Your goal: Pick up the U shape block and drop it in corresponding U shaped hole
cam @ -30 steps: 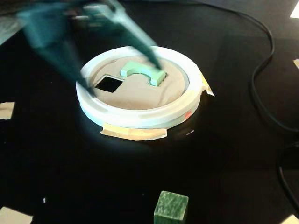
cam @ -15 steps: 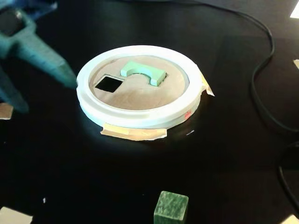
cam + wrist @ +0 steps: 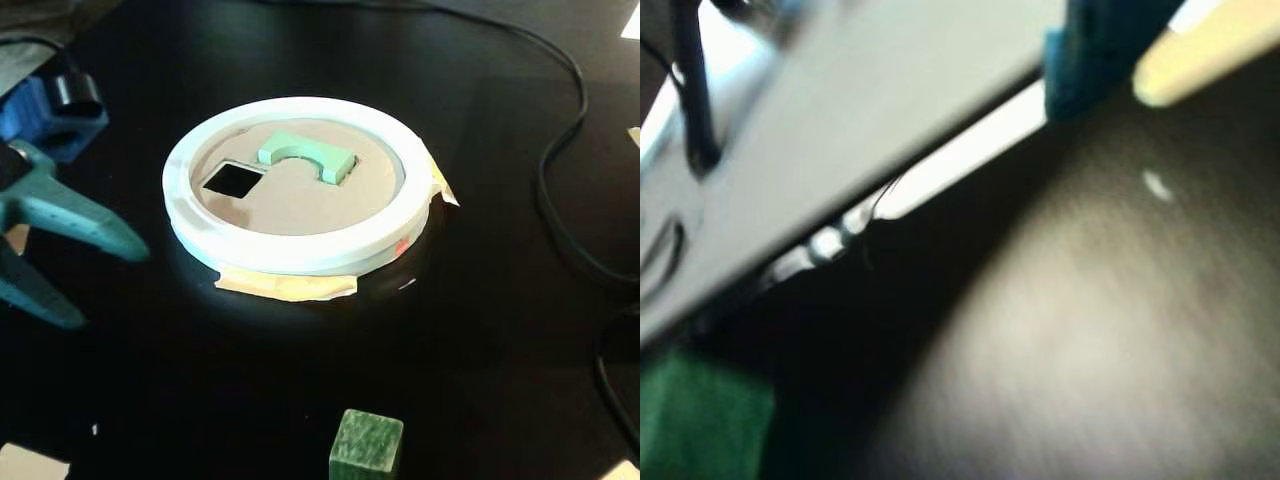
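1. While the U-shaped block (image 3: 305, 156) sits in the U-shaped hole (image 3: 340, 166) of the tan round panel (image 3: 300, 200), it does not look fully dropped: its pale green top stands proud of the panel surface in the fixed view, and a sliver of dark cutout shows by its right leg.
2. At the left edge of that view the gripper (image 3: 105, 285) is empty, its two teal fingers (image 3: 75, 222) spread wide and well apart from the white ring (image 3: 290, 250) that rims the panel.
3. My reading is that the placing step is at its end: the block is released at the right opening, and what remains is to confirm that it falls through.
4. If it is only wedged, the next move calls for a light push from above on the block, square to the hole, with care not to tip it toward the smaller square hole (image 3: 232, 180) just beside it.
5. Nearer the camera, the darker green cube (image 3: 366, 445) stands alone on the black worktop (image 3: 480, 330) and needs no handling.
6. From the wrist view, which is blurred, nothing about the block can be made out.
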Controlling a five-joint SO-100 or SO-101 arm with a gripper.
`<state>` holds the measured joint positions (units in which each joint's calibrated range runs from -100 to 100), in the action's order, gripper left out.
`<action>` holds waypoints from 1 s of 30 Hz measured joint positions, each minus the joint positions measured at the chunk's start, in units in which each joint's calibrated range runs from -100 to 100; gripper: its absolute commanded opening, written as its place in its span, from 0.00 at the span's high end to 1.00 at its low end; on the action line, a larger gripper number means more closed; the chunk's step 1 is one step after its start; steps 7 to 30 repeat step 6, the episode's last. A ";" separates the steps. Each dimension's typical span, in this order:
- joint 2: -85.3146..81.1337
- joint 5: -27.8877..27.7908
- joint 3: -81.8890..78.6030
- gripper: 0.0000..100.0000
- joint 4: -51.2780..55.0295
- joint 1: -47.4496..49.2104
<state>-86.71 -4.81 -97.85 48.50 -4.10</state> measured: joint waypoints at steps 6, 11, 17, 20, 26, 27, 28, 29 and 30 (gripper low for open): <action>-1.34 0.00 -1.37 0.16 0.00 4.10; -1.34 0.00 -1.37 0.16 0.00 4.10; -1.34 0.00 -1.37 0.16 0.00 4.10; -1.34 0.00 -1.37 0.16 0.00 4.10; -1.34 0.00 -1.37 0.16 0.00 4.10; -1.34 0.00 -1.37 0.16 0.00 4.10; -1.34 0.00 -1.37 0.16 0.00 4.10; -1.34 0.00 -1.37 0.16 0.00 4.10; -1.34 0.00 -1.37 0.16 0.00 4.10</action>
